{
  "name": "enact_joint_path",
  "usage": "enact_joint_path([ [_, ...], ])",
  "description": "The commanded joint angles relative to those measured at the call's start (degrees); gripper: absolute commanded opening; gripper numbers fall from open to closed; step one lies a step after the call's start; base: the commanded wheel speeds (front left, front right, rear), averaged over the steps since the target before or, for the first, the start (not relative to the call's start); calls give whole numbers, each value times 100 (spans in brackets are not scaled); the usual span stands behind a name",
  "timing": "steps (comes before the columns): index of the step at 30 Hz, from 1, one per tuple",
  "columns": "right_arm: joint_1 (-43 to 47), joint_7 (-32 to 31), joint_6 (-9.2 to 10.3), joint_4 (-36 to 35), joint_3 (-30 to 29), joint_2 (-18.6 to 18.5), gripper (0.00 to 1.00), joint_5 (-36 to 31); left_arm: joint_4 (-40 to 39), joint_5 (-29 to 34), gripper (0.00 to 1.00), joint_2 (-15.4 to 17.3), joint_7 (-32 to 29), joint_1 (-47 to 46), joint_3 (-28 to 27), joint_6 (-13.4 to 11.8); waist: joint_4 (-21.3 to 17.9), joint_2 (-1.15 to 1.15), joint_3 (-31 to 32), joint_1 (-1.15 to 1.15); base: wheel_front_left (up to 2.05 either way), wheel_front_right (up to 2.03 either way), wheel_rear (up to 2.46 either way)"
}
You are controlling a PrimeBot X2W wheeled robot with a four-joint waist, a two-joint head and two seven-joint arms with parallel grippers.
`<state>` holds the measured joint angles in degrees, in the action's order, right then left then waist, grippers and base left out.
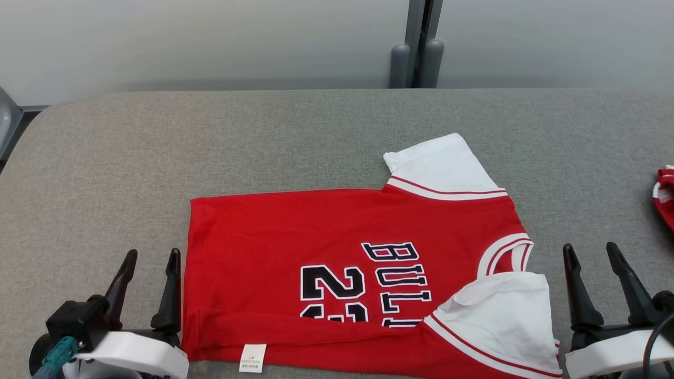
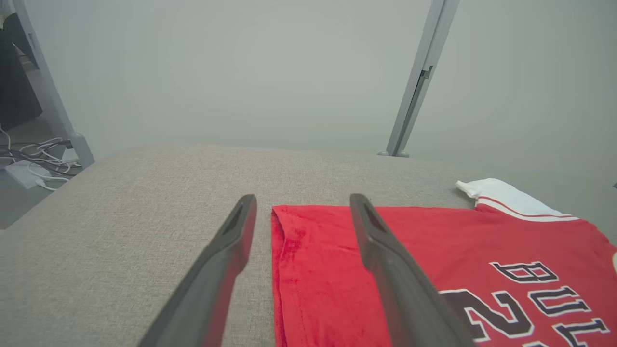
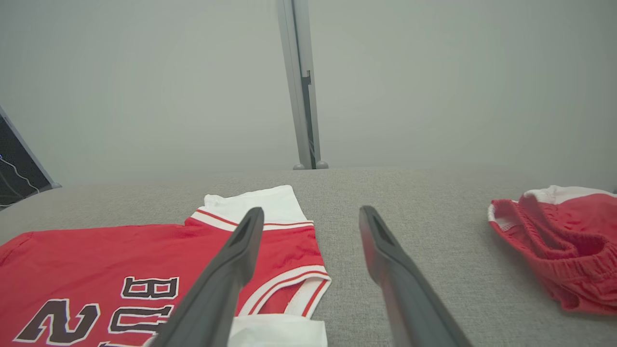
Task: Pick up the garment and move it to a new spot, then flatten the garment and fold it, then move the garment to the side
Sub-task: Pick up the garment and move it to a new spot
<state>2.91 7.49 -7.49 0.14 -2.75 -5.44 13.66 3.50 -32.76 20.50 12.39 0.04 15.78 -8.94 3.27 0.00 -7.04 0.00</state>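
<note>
1. Garment (image 1: 337, 237): red jersey with white sleeves, lying flat by the near edge of the surface (image 1: 210, 131), right of centre. Its near long edge is turned up, with the label (image 1: 253, 358) showing.
2. Long axis: runs left to right along the near edge, hem at left, collar at right. The far sleeve (image 1: 439, 166) points to the far edge.
3. Left gripper (image 1: 152, 254): just beside the hem, well above the surface, fingers spread wide and empty, aimed at the far edge.
4. Right gripper (image 1: 590, 247): just beside the collar end, same pose, wide and empty.
5. Judgement: each arm is equally near its own end, so a two-handed fold seems to suit.
6. Second red garment (image 1: 664, 197): right edge, well apart.
</note>
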Motion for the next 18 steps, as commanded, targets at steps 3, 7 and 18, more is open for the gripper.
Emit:
enact_joint_path([
  [3,-89,-33,-2,-53,-73,-41,100,-16,87,103,100,77,-71,-390,48,38,0,0,-174,0,0,0,0],
  [7,-165,-74,-2,-110,-91,-41,100,-59,450,-61,100,104,-345,-896,111,298,-65,0,-402,0,0,0,0],
  [18,-519,-24,-2,-96,-24,29,100,-47,2347,-690,100,50,-1013,-2359,88,1115,-421,0,-1078,0,0,0,0],
])
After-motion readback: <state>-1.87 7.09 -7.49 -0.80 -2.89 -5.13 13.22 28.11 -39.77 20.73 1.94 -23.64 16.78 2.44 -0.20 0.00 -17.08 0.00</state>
